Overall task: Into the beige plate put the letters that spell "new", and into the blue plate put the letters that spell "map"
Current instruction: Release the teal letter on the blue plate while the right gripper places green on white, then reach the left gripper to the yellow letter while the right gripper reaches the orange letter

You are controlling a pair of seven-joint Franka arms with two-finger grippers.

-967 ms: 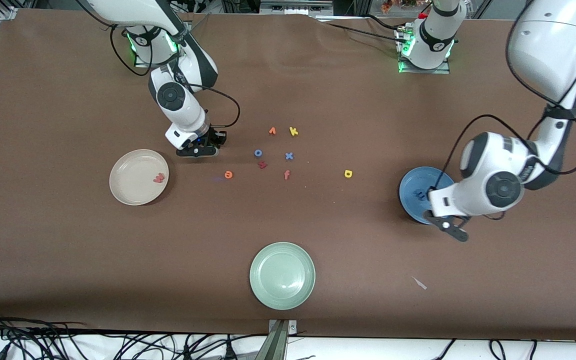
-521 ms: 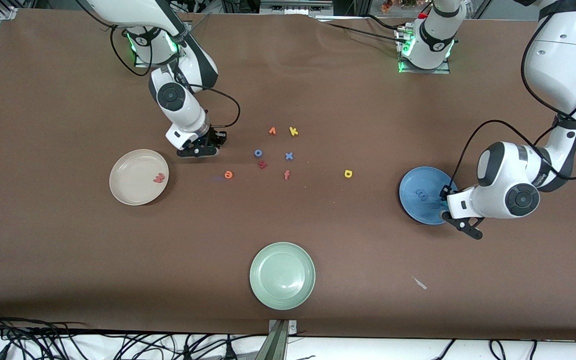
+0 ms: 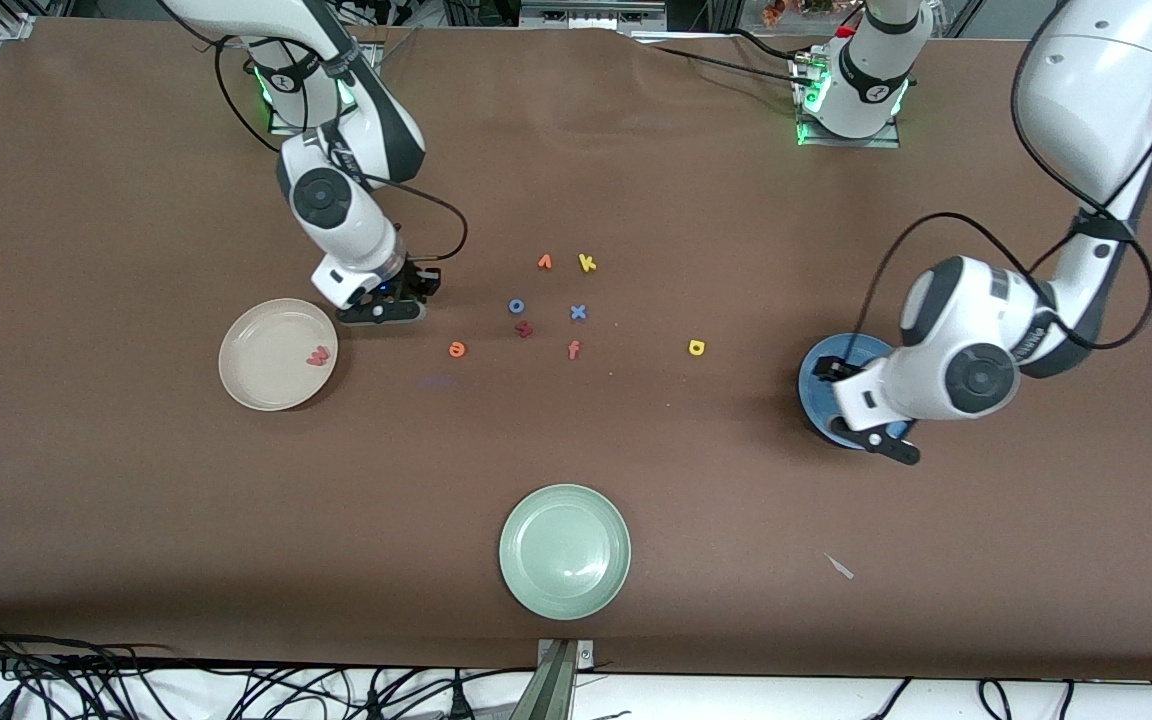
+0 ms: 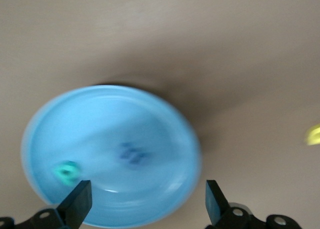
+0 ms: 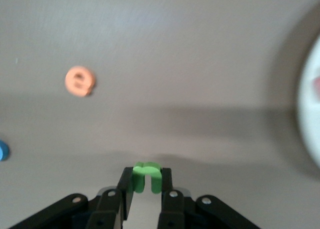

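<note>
Brown desk (image 3: 136,520) fills my screens, with three plates spread across it. From the front view I see the beige plate (image 3: 266,375) toward the right arm's end, the pinkish-red w (image 3: 318,355) already lying in it; the pale green plate (image 3: 565,550) sits nearest the camera. The blue plate (image 4: 150,114) lies toward the left arm's end, and my left wrist view shows the blue m (image 4: 133,154) and the teal p (image 4: 67,172) inside it. The left gripper (image 4: 146,204) hangs over that plate with its jaws spread wide and nothing between them.

The right gripper (image 5: 145,185) is pinched on the green n (image 5: 145,176), hovering over bare desk just beside the beige plate's rim. The plate lies toward the right arm's end from that gripper, so I judge a short carry over the rim is what comes next.

The orange e (image 3: 457,349) and yellow a (image 3: 696,347) lie loose on the desk.
</note>
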